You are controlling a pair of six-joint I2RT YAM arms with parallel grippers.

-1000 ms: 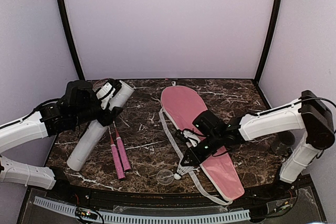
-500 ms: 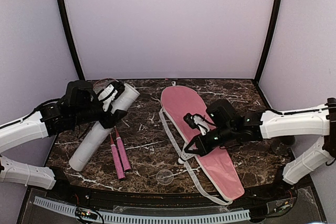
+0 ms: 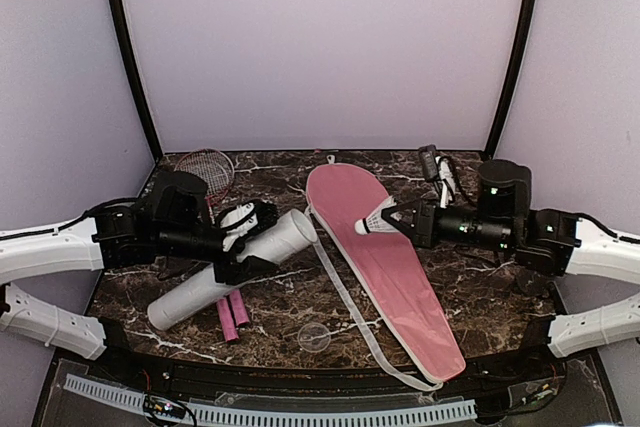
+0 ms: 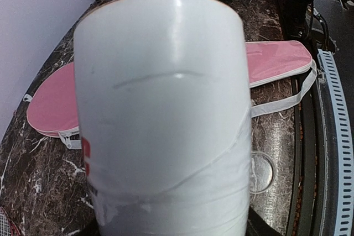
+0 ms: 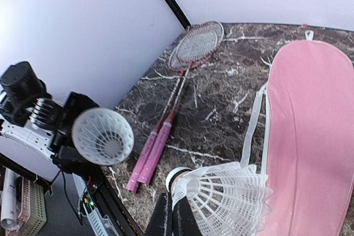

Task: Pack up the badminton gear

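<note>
My left gripper [image 3: 236,247] is shut on the long white tube [image 3: 225,275] and holds it tilted off the table, open end [image 3: 296,227] facing right. The tube fills the left wrist view [image 4: 166,109]. In the right wrist view its mouth [image 5: 103,136] shows a white shuttlecock inside. My right gripper [image 3: 398,219] is shut on another white feather shuttlecock [image 3: 378,222], cork toward the tube mouth and a short gap away, above the pink bag [image 3: 385,267]. The shuttlecock [image 5: 224,203] sits in my right fingers [image 5: 172,219]. Two red-framed rackets [image 5: 196,42] lie at the far left, pink handles [image 3: 232,312] under the tube.
A small clear round lid [image 3: 315,337] lies near the front edge, also seen in the left wrist view [image 4: 261,172]. The bag's white strap [image 3: 350,307] trails across the marble table [image 3: 280,182] toward the front. Black frame posts stand at the back corners.
My right gripper lifted the shuttlecock from the table's front and carried it up over the bag toward the tube. My left gripper moved the tube and swung its open end right.
</note>
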